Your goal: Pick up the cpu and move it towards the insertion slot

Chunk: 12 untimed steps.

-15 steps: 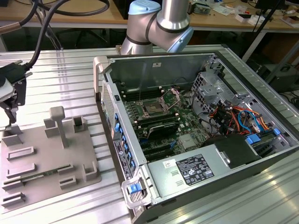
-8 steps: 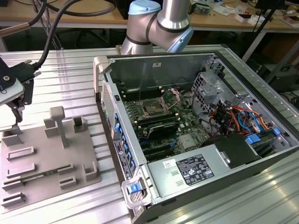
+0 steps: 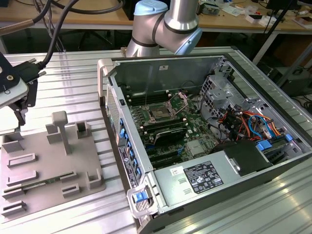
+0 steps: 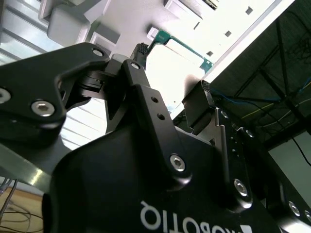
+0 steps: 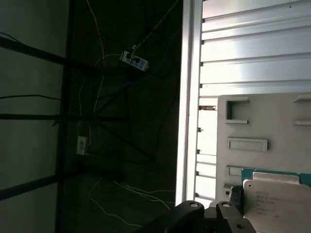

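Cpu (image 5: 277,201) — pinched by its edges in the closed gripper (image 4: 172,73) over the grey tray (image 3: 48,165), seemingly leaving its contact face clear — the insertion slot (image 3: 160,113) well apart

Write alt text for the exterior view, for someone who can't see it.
An open computer case lies on a ribbed metal table, the insertion slot visible on its motherboard. At the exterior view's left the gripper hangs above a grey tray; the arm's joint rises behind the case.
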Each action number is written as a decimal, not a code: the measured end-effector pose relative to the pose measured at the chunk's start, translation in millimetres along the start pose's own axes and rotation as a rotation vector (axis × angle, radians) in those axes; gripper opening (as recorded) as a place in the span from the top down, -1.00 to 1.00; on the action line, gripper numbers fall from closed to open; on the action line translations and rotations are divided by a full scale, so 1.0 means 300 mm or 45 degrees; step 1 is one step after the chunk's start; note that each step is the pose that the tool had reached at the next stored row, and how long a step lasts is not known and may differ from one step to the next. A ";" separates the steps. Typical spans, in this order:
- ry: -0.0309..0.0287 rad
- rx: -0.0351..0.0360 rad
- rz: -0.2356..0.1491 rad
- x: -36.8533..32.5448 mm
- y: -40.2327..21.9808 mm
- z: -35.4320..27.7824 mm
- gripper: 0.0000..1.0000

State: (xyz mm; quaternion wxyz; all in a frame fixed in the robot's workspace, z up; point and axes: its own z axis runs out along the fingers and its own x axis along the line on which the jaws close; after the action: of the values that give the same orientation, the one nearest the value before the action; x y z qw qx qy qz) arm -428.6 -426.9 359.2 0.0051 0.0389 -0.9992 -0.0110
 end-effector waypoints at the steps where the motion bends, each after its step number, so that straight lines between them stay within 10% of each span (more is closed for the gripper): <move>1: 0.0000 0.0000 0.000 0.000 0.000 -0.003 -0.10; 12: 0.0058 -0.0005 0.000 -0.030 -0.002 -0.005 -0.10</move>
State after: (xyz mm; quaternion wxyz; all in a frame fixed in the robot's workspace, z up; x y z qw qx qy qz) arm -419.6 -426.9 360.5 0.0074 0.0389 -0.9992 -0.0111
